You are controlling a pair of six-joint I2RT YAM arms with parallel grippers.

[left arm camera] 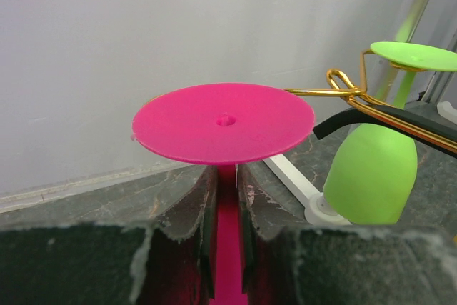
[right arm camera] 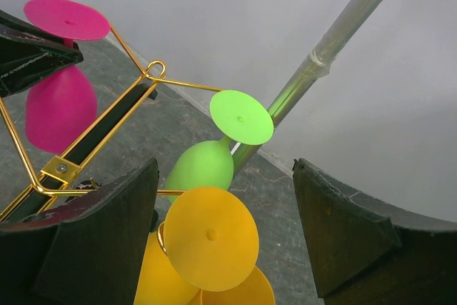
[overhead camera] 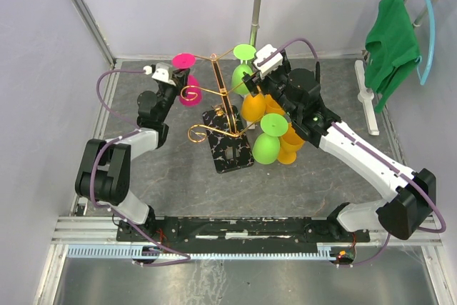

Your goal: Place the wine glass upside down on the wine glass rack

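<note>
A dark marbled surface [overhead camera: 171,169] is enclosed by pale walls, and the wine glass rack [overhead camera: 227,108] is stood on its black base [overhead camera: 230,149] between the two arms.

The chief risk is judged to lie at the left jaws. Should the grip be let go before the foot is carried on both wires of a scroll arm, the pink wine glass [left arm camera: 225,123] would probably drop to the surface. A sideways push on the thin gold wire could also rock the rack and shake off the glasses hung on it. A third hazard is posed by the right jaws, which are set close among those hung glasses and could knock one loose if swung carelessly.

The left jaws are clenched nearly closed on the pink stem, with the fingers [left arm camera: 193,205] pressed to either side of it. The glass is held upside down, its round foot spread just above the jaws and its bowl below them. At the foot's right edge a looped gold wire end [left arm camera: 343,82] is met; whether the foot is seated on the wires cannot be told. Farther right of the jaws a green glass [left arm camera: 371,173] is hung bowl-down.

The right jaws are spread wide and nothing is held in them. Between them, untouched, the foot of an orange glass [right arm camera: 211,237] is seen, and well beyond it the white pole stand [right arm camera: 335,41] is set.
</note>
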